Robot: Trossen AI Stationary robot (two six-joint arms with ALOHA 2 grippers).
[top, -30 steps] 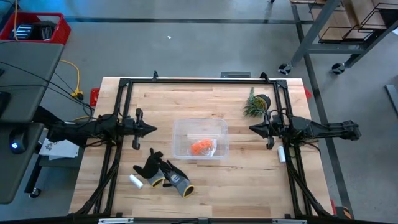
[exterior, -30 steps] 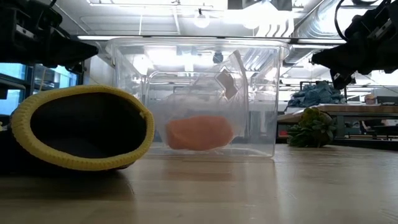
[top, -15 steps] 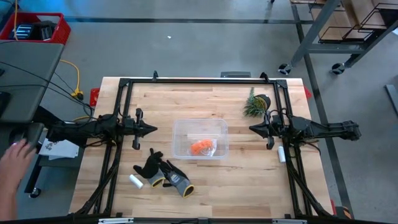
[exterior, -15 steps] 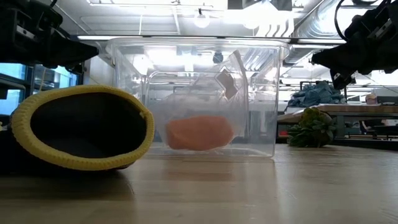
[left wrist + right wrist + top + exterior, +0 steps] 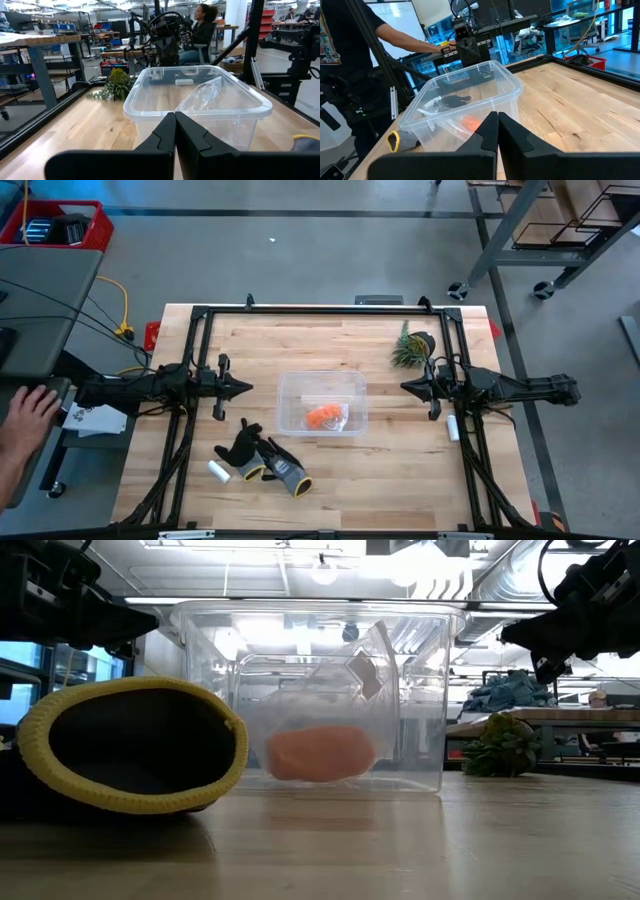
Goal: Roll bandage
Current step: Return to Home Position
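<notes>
Far left, off the table (image 5: pixel 400 470): a person's hand (image 5: pixel 25 412). Left gripper (image 5: pixel 248 388) hovers over the table's left side, fingers pressed together, empty, pointing at the clear bin (image 5: pixel 285 402) but apart from it. Gloves (image 5: pixel 265 460) lie near the bin. The bandage (image 5: pixel 322 416), an orange roll, sits inside the bin, in a clear bag (image 5: pixel 202 95). Right gripper (image 5: pixel 404 388) faces the bin from the right, fingers closed up, empty.

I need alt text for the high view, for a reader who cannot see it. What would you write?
The orange bandage sits inside a clear bin at the middle of a wooden table. The left gripper and right gripper flank the bin, apart from it, fingers shut and empty. Black-grey-yellow gloves lie near the bin.
</notes>
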